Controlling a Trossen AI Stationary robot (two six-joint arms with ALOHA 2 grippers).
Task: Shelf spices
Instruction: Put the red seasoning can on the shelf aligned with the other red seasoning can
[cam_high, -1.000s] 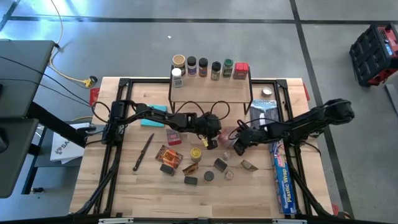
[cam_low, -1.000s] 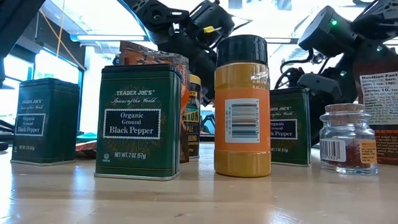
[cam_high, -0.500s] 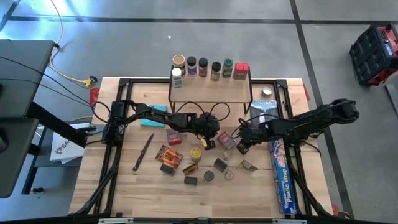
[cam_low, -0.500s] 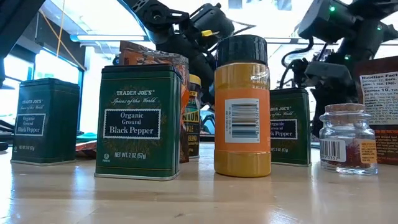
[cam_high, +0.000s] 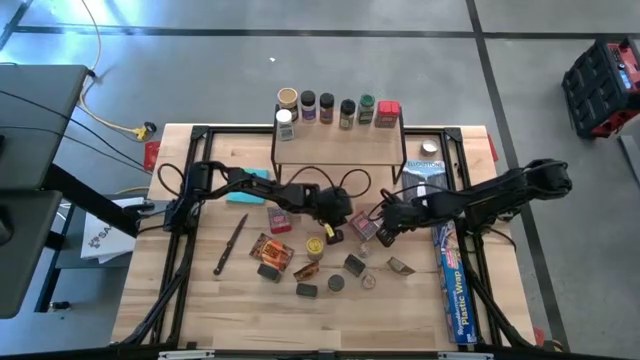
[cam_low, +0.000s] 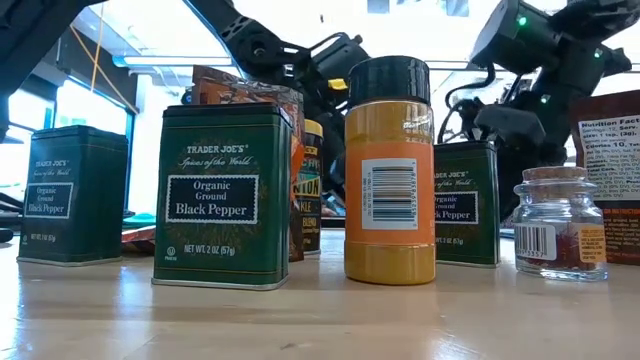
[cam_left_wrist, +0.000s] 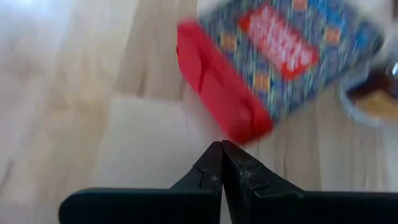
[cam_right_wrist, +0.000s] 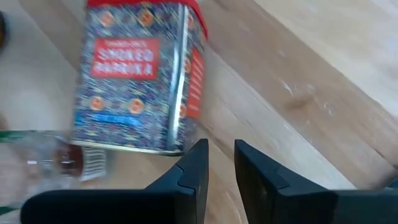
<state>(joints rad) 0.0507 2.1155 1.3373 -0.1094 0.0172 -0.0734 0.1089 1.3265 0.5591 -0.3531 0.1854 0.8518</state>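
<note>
Both arms meet over the middle of the wooden table (cam_high: 210, 300), in front of the shelf (cam_high: 335, 148). The left gripper (cam_left_wrist: 221, 151) has its two fingers pressed flat together with nothing between them, and it hovers just short of a red-lidded patterned tin (cam_left_wrist: 267, 59) lying on the wood. The right gripper (cam_right_wrist: 220, 163) holds its fingers slightly apart with bare table showing in the narrow gap; they grip nothing. Just ahead of it lies a smoked paprika tin (cam_right_wrist: 138, 78) on its side, label up, with a small clear jar (cam_right_wrist: 46, 155) close beside it. On the shelf's far edge stand a row of jars and one red box (cam_high: 388, 114), with a white-lidded jar (cam_high: 284, 124) at the left end. The other spices are scattered on the table nearer the camera side: an orange packet (cam_high: 270, 247), a yellow-lidded jar (cam_high: 315, 246) and several dark tins. In the low view, three green black pepper tins (cam_low: 223, 195), an orange jar with a black cap (cam_low: 390, 170) and a small cork-topped jar (cam_low: 559, 225) stand upright. A long blue plastic wrap box (cam_high: 452, 270) lies along the table's right side, and a teal cloth (cam_high: 248, 187) sits under the left arm.
</note>
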